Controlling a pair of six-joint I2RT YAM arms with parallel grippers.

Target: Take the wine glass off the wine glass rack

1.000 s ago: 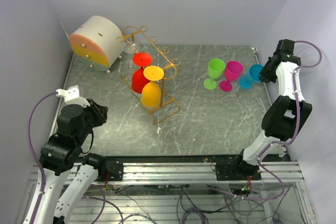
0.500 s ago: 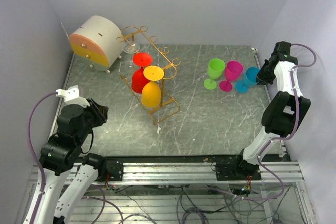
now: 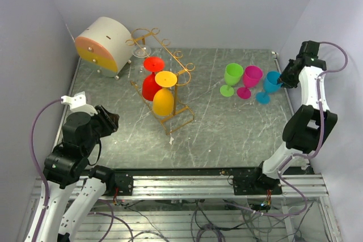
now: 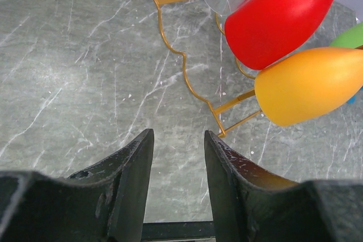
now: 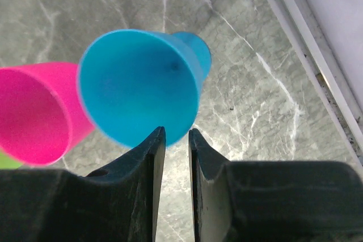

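The wine glass rack (image 4: pixel 161 24) stands upper left of centre in the top view. A red wine glass (image 3: pixel 150 86) and an orange wine glass (image 3: pixel 163 101) hang inverted on it. Left gripper (image 4: pixel 178 134), lower left: jaws apart, empty. Right gripper (image 5: pixel 177 131), upper right: jaws narrowly parted, gripping nothing, at the rim of the blue wine glass (image 5: pixel 139 83).

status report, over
Left gripper open, empty, short of wine glass rack. Right gripper slightly open at blue glass rim. Red glass, orange glass on rack. Path clear.
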